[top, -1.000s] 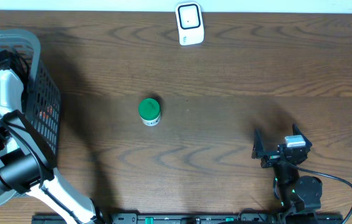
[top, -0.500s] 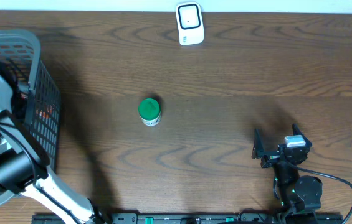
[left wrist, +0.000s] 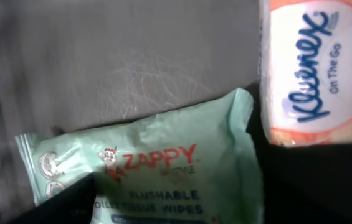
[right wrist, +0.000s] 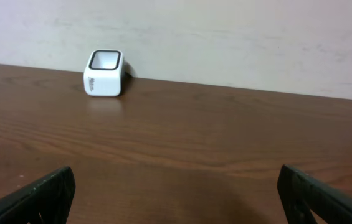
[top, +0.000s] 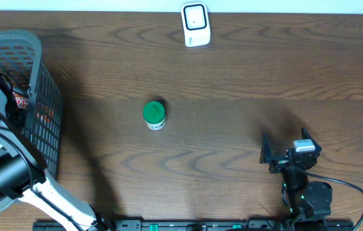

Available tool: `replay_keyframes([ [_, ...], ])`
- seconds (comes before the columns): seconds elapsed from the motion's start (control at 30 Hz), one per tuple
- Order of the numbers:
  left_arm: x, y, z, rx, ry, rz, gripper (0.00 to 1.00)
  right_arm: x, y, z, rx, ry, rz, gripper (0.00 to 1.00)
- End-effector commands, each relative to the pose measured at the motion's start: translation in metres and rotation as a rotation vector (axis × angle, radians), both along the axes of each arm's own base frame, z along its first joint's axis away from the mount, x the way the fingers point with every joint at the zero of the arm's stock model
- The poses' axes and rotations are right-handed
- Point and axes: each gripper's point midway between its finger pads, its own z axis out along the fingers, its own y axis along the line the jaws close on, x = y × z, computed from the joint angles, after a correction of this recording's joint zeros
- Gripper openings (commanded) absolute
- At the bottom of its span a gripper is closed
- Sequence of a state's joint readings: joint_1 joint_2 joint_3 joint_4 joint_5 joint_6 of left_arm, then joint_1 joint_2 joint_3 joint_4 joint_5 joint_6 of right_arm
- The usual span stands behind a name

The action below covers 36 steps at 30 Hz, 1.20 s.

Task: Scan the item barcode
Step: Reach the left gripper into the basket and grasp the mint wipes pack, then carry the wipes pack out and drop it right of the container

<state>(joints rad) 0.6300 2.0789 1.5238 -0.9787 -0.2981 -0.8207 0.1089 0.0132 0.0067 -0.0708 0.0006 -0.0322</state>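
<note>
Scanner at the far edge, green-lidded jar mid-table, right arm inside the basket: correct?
Not quite. The overhead view shows the left arm inside the basket, not the right. Scanner and jar are as stated.

White barcode scanner [top: 195, 24] standing at far edge of tabletop, dark-framed window facing up. Small jar with green lid [top: 154, 115] sitting mid-tabletop, lid facing up, white label showing at near side, well apart from scanner. Pale green Zappy flushable wipes pack [left wrist: 144, 168] lying flat inside grey basket [top: 36, 46], print facing up. Orange-and-white Kleenex On The Go tissue pack [left wrist: 318, 68] lying just beside wipes pack corner.
</note>
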Motion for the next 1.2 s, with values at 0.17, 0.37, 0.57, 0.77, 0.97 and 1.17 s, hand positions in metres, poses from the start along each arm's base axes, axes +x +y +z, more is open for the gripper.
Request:
replay_keyframes([
  [0.17, -0.036, -0.018, -0.023, -0.137, 0.184, 0.023, 0.07, 0.000, -0.001, -0.002, 0.015, 0.007, -0.007, 0.99],
  [0.37, -0.023, 0.003, 0.085, -0.080, 0.064, 0.013, 0.08, 0.000, -0.001, -0.002, 0.015, 0.007, -0.007, 0.99],
  [0.57, 0.019, -0.024, 0.219, -0.063, -0.442, -0.083, 0.07, 0.000, -0.001, -0.002, 0.015, 0.007, -0.007, 0.99],
  [0.77, 0.054, -0.166, 0.338, -0.204, -0.926, -0.499, 0.07, 0.000, -0.001, -0.002, 0.015, 0.007, -0.007, 0.99],
  [0.97, 0.066, -0.315, 0.355, -0.186, -0.894, -0.993, 0.07, 0.000, -0.001, -0.002, 0.015, 0.007, -0.007, 0.99],
  [1.17, 0.080, -0.440, 0.285, -0.107, -0.655, -1.275, 0.07, 0.000, -0.001, -0.002, 0.015, 0.007, -0.007, 0.99],
])
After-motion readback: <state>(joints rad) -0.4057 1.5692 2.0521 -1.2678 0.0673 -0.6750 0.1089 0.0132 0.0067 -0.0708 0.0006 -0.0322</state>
